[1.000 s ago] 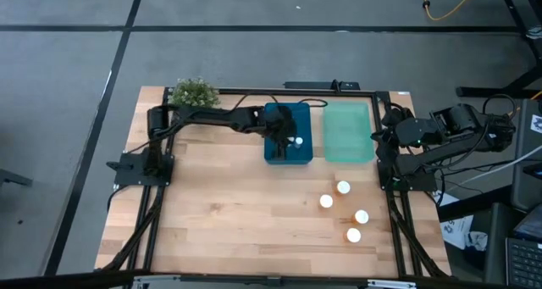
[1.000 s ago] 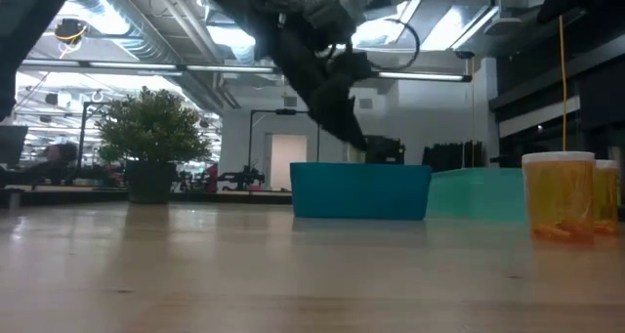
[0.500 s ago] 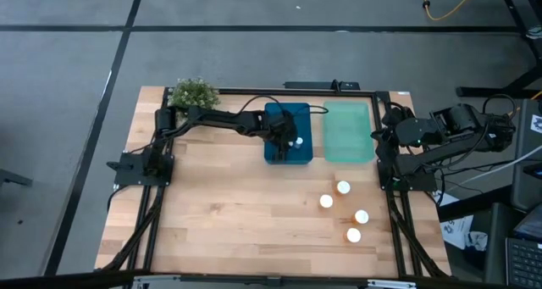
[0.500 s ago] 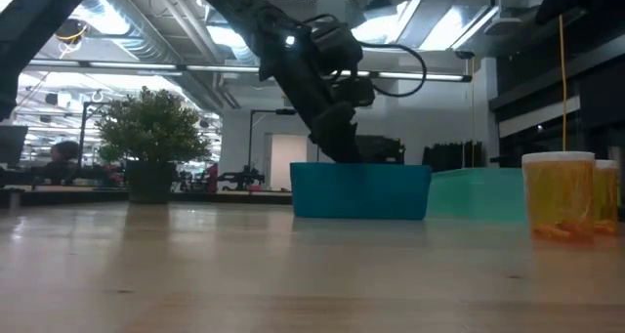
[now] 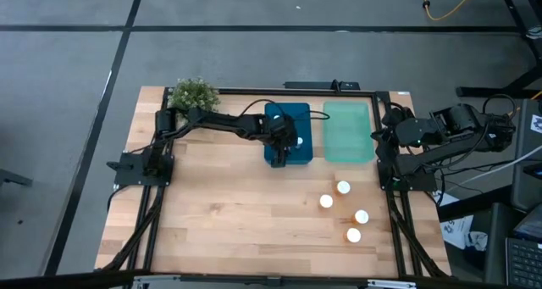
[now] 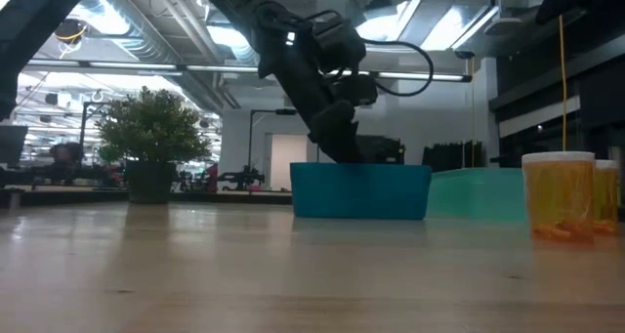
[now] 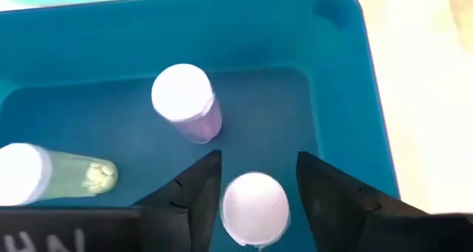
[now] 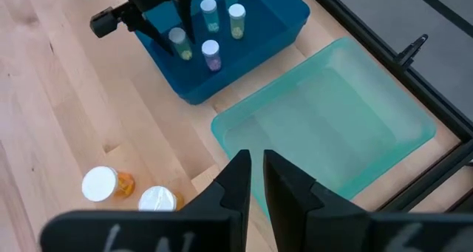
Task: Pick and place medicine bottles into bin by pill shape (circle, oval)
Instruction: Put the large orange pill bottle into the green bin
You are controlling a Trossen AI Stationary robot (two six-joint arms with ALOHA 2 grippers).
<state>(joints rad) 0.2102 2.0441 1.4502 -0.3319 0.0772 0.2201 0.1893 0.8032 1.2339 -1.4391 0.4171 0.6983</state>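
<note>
Left gripper (image 7: 255,179), blue bin (image 7: 347,75): fingers apart astride a white-capped bottle (image 7: 255,208); we move down and open, sparing neighbouring bottles.

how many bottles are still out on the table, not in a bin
4, in a loose cluster on the wood near the right arm,. None looks hidden.

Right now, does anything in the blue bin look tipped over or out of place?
No: in the blue bin, a bottle with pale contents stands upright, and so does the purple-tinted bottle. The left gripper straddles a third white-capped bottle. No pills look spilled.
</note>
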